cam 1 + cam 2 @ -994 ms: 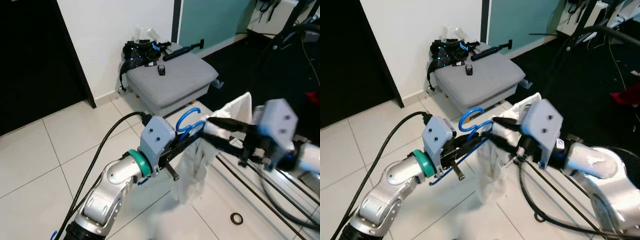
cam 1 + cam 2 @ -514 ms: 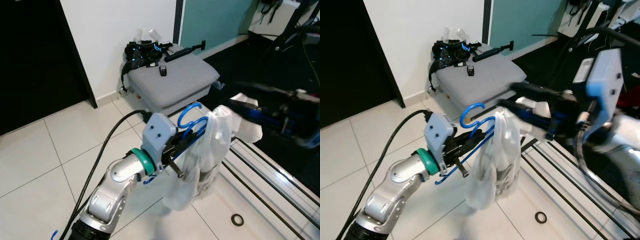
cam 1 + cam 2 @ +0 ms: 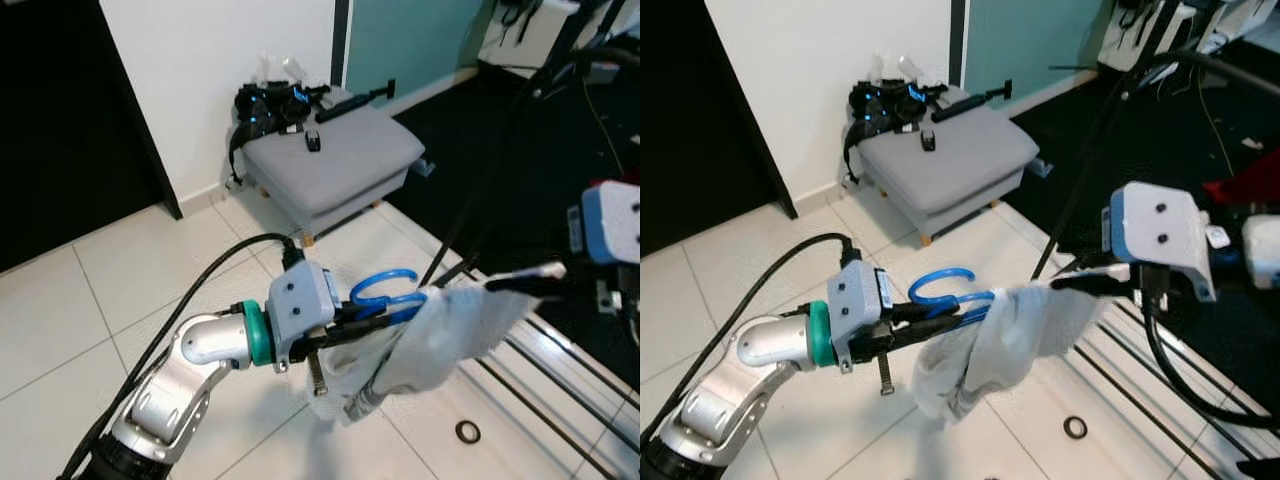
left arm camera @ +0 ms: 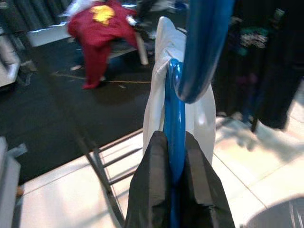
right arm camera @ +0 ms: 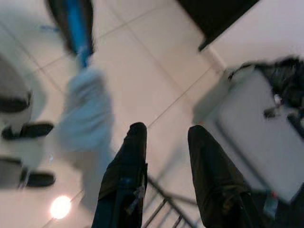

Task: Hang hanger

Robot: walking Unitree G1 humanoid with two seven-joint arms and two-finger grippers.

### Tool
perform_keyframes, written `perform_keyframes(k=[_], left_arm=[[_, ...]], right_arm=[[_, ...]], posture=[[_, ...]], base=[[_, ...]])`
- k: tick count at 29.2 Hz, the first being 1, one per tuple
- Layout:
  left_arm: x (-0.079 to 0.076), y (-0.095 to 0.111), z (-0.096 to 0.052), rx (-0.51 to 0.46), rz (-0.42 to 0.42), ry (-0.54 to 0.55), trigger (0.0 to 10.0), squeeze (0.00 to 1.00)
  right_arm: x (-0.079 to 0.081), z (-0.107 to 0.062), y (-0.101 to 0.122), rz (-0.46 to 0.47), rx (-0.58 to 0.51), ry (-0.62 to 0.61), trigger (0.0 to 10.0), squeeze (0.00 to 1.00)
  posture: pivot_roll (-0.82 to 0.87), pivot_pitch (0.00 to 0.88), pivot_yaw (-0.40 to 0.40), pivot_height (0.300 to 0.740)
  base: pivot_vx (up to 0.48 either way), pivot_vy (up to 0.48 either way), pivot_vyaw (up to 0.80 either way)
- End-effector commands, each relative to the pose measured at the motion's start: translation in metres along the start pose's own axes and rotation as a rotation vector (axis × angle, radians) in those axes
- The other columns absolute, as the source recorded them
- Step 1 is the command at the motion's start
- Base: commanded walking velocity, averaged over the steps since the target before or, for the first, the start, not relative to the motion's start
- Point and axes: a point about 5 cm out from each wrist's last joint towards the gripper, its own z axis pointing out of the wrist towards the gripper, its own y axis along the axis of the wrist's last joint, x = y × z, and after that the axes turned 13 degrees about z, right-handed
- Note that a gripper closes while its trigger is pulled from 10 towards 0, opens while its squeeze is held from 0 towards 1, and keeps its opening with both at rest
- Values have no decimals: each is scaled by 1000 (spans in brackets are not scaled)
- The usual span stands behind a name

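My left gripper is shut on the lower bar of a blue plastic hanger. The hanger is upright, low over the tiled floor. A white garment hangs on it, one end stretched out to the right. That end reaches my right gripper, which is held out from the right. In the right wrist view its fingers stand apart with only floor between them, and the garment lies beside them. In the left wrist view the blue hanger is clamped between the fingers.
A black clothes rack pole rises to the right of the hanger, its base rails on the floor. A grey ottoman with black gear on it stands by the white wall. A small ring lies on the tiles. A dark doorway is at the left.
The camera has shifted. The hanger has turned somewhat. The right gripper has drawn back to the right, and the garment now stretches toward it instead of hanging down.
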Motion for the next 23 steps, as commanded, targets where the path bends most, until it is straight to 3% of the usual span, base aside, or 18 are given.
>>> perform_keyframes(k=[1,5,9,11,12,19,21,23], left_arm=[[-3,10,2,-44,49,-37,10000,0],[3,9,1,-42,57,-28,10000,0],[4,7,1,-39,63,-30,10000,0],[4,6,2,-37,70,-41,10000,0],[4,5,2,-36,72,-46,10000,0],[4,4,4,-40,74,-55,10000,0],[3,3,3,-42,77,-65,10000,0],[3,3,3,-43,77,-66,10000,0]], right_arm=[[2,3,-3,5,12,41,10000,0],[19,7,-2,157,-109,194,10000,0],[21,6,2,201,-163,227,10000,0],[15,4,6,207,-214,198,10000,412],[13,2,9,215,-237,194,10000,1000],[12,-3,11,180,-206,179,10000,1000],[22,-5,0,205,-100,249,10000,0],[25,-4,-2,213,-84,270,10000,0]], posture=[[-222,213,87,740],[-208,217,91,740],[-210,218,95,740],[-213,216,98,740],[-215,215,104,740],[-217,214,108,740],[-224,213,114,740],[-224,213,114,740]], base=[[0,0,0],[0,0,0],[0,0,0],[0,0,0],[0,0,0],[0,0,0],[0,0,0],[0,0,0]])
